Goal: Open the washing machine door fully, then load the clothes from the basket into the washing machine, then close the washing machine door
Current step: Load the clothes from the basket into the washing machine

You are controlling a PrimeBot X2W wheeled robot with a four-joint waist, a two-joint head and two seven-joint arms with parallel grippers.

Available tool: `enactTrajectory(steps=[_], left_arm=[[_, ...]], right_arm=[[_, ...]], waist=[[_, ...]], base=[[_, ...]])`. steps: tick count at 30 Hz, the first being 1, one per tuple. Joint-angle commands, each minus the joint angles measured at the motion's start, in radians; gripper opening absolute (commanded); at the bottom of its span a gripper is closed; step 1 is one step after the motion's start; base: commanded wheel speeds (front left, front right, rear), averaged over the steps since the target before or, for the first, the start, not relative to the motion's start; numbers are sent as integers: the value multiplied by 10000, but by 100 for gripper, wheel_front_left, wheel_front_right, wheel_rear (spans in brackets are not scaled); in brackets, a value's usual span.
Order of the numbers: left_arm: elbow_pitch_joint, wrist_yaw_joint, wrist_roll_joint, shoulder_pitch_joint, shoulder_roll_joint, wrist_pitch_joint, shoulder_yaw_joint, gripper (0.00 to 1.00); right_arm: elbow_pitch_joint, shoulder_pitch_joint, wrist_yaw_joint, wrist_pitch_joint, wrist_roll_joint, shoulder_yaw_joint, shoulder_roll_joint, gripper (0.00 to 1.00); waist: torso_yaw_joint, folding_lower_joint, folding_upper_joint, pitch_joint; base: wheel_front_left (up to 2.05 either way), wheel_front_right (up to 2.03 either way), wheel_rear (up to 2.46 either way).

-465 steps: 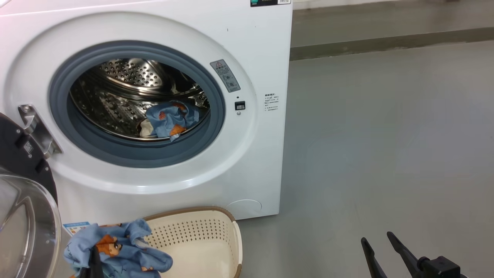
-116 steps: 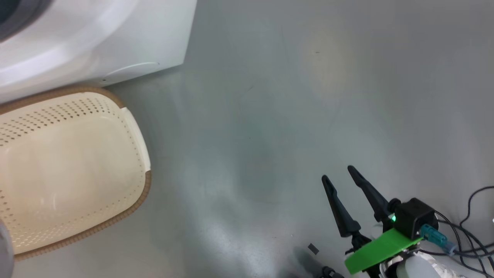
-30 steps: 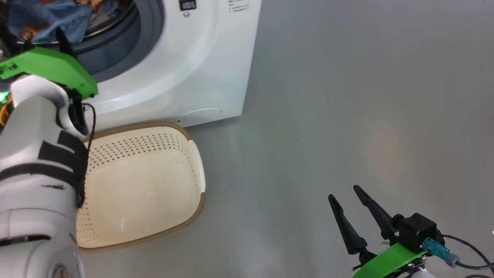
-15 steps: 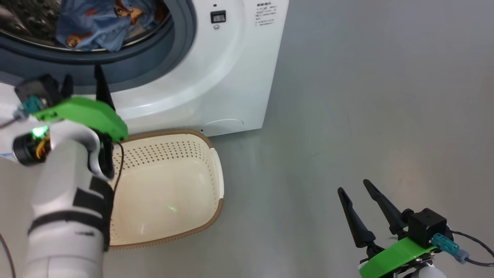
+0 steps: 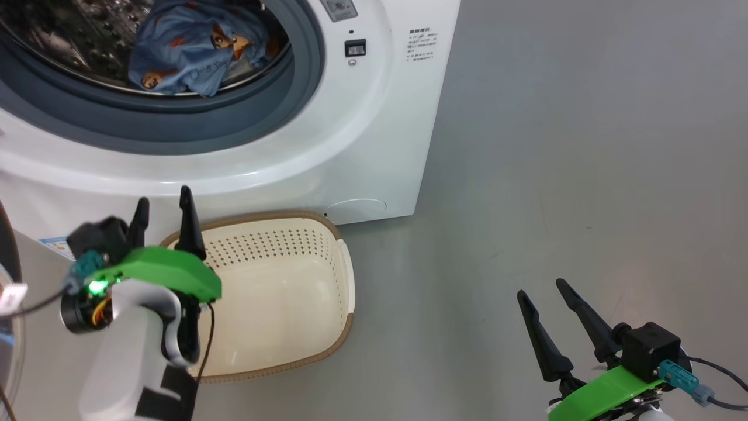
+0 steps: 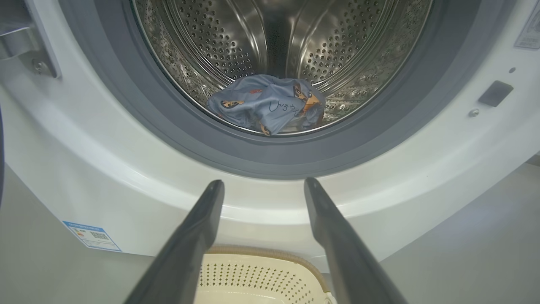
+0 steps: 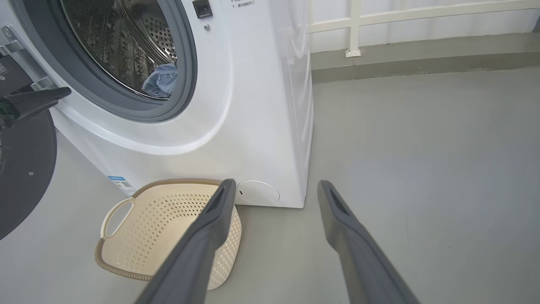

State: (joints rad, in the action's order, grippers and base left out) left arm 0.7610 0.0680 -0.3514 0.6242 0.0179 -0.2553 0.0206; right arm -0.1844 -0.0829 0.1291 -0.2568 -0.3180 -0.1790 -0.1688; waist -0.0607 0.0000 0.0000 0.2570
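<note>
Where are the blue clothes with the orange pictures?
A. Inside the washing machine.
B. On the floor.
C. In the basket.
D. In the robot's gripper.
A: the clothes lie in the steel drum of the washing machine, past the grey gasket.

White forearm [image 5: 125, 356] with black straps [image 5: 166, 397], green wrist plate [image 5: 160, 272], teal connector [image 5: 86, 264], dark fingers [image 5: 187, 225].

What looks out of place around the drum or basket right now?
Nothing damaged or spilled. The clothes lie low at the front of the drum, one fold reaching its lip beside the grey gasket, so it might catch when the door shuts. The basket stands upright, empty.
</note>
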Motion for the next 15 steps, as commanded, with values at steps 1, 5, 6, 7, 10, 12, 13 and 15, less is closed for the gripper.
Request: enactTrajectory(steps=[1, 5, 6, 7, 10, 12, 13, 15], left_arm=[[-873, -175, -160, -583, 325, -64, -138, 100], [-2241, -404, -175, -1673, 324, -64, -31, 100], [-2585, -492, -144, -1964, 324, -64, -32, 100], [-2945, -571, -84, -2240, 324, -64, -32, 100], [-3965, -755, 41, -2981, 324, -64, 15, 100], [-4238, -803, 51, -3184, 324, -64, 53, 100], [-4488, -844, 30, -3368, 324, -64, 88, 100], [-4912, -980, 71, -3689, 324, -64, 122, 100]], right_arm=[[234, 67, 16, -49, 65, -168, -124, 100], [271, 105, 16, -49, 73, -136, -126, 100], [281, 117, 16, -49, 78, -128, -122, 100], [297, 128, 16, -49, 83, -115, -118, 100], [341, 148, 16, -49, 103, -59, -109, 100], [354, 152, 16, -49, 116, -40, -103, 100], [364, 149, 16, -49, 125, -47, -97, 100], [374, 131, 16, -49, 134, -58, -97, 100]], waist=[[39, 0, 0, -55], [90, 0, 0, -88], [105, 0, 0, -92], [124, 0, 0, -80], [201, 0, 0, -38], [238, 0, 0, -14], [263, 0, 0, 6], [302, 0, 0, 51]], base=[[0, 0, 0], [0, 0, 0], [0, 0, 0], [0, 0, 0], [0, 0, 0], [0, 0, 0], [0, 0, 0], [0, 0, 0]])
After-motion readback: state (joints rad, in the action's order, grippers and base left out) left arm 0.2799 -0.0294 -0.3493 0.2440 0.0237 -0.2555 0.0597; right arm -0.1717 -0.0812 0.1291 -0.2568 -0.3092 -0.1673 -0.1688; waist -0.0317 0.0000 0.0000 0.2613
